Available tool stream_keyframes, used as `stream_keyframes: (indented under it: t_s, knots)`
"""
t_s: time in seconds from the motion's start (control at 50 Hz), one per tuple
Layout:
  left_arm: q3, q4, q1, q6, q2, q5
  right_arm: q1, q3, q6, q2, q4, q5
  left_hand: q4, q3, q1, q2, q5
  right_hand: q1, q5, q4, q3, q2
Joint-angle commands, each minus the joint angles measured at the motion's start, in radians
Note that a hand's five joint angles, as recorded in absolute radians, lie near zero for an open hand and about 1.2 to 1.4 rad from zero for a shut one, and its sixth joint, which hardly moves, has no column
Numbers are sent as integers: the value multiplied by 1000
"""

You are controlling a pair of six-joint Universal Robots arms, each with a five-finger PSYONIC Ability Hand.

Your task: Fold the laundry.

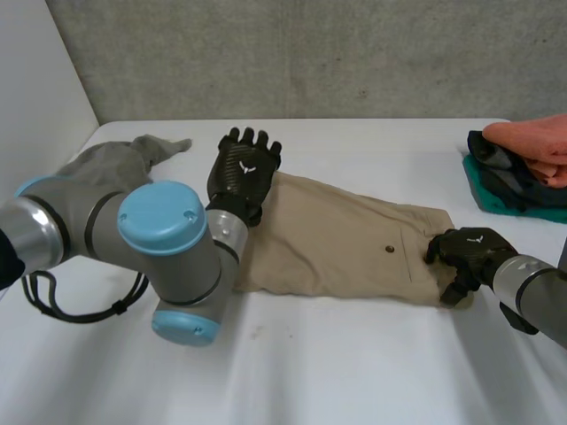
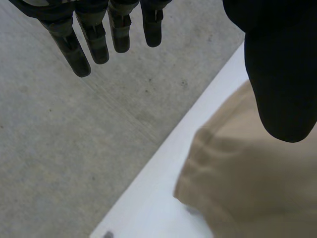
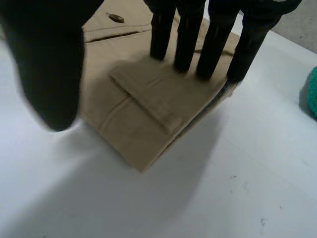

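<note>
The left hand (image 1: 244,173) hovers open and the right hand (image 1: 469,252) only presses straight fingers (image 3: 188,39) on the khaki trousers (image 1: 337,239), so the cloth may slip when lifted.

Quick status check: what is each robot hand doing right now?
Left robot hand: open, fingers straight, holding nothing, by the tan pants leg end.
Right robot hand: open, straight fingertips on the pants' waistband end, thumb apart.

The head camera looks down from the near side across the whole table (image 1: 354,372). Only the right wrist camera hangs close over the beige trousers (image 1: 337,239), which all views share.
</note>
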Motion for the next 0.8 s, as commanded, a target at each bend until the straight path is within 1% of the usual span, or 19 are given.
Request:
stream_keyframes:
  t_s: [0.02,0.08,0.14,0.24,0.26,0.34,0.36,0.42,0.46,0.5,0.52,0.62,0.64,0.66,0.68,0.7,0.74,0.76,0.8]
  knots:
    - [-59,0,1,-14,38,0,-25,7,-49,29,-144,67,-26,-35,-14,-31,-49,775,786,794,792,768]
    - [-90,0,3,-14,75,0,-40,18,-164,10,-190,134,-26,-35,-14,-31,-49,775,786,794,792,768]
    - [-116,0,3,-15,116,0,-40,26,-300,-81,-214,185,-26,-35,-14,-31,-49,775,786,794,792,768]
    - [-176,0,7,-20,213,0,-19,4,-481,-123,-228,200,-26,-35,-14,-31,-49,775,786,794,792,768]
    - [-185,0,7,-23,225,0,-1,-3,-501,-121,-234,196,-26,-35,-14,-31,-49,775,786,794,792,768]
    - [-231,0,21,-43,282,0,180,-65,-576,-63,-317,167,-26,-35,-14,-31,-49,775,786,794,792,768]
    - [-240,0,26,-51,293,0,258,-88,-596,-31,-360,153,-26,-35,-14,-31,-49,775,786,794,792,768]
    - [-283,0,52,-78,334,0,358,-109,-621,2,-429,127,-26,-35,-14,-31,-49,775,786,794,792,768]
    - [-311,0,75,-98,362,0,436,-108,-649,26,-486,75,-26,-35,-14,-31,-49,775,786,794,792,768]
    - [-326,1,87,-107,375,0,475,-99,-673,45,-507,13,-26,-35,-14,-31,-49,775,786,794,792,768]
    - [-334,1,92,-112,382,0,507,-88,-694,75,-518,-51,-26,-35,-14,-31,-49,775,786,794,792,768]
    - [-351,1,110,-130,392,-2,552,-48,-744,128,-518,-226,-26,-35,-14,-31,-49,775,786,794,792,768]
    - [-349,3,112,-132,392,0,550,-48,-744,126,-518,-241,-26,-35,-14,-31,-49,637,648,655,653,630]
    - [-349,3,112,-134,392,0,547,-48,-744,124,-518,-255,-26,-35,-14,-31,-49,389,399,407,405,381]
    - [-348,3,113,-134,392,0,546,-48,-730,121,-517,-260,-26,-35,-14,-31,-49,-239,-228,-221,-222,-246]
    - [-340,3,113,-135,392,0,545,-49,-724,121,-517,-249,-26,-35,-14,-31,-49,-446,-436,-428,-430,-454]
    - [-332,3,113,-137,391,1,547,-51,-698,115,-514,-211,-26,-35,-14,-31,-49,-446,-436,-428,-430,-454]
    - [-328,4,113,-135,391,1,544,-51,-648,89,-511,-167,-26,-35,-14,-31,-49,-446,-436,-428,-430,-454]
    - [-306,12,110,-135,382,3,532,-45,-568,34,-506,-127,-26,-35,-14,-31,-49,-446,-436,-428,-430,-454]
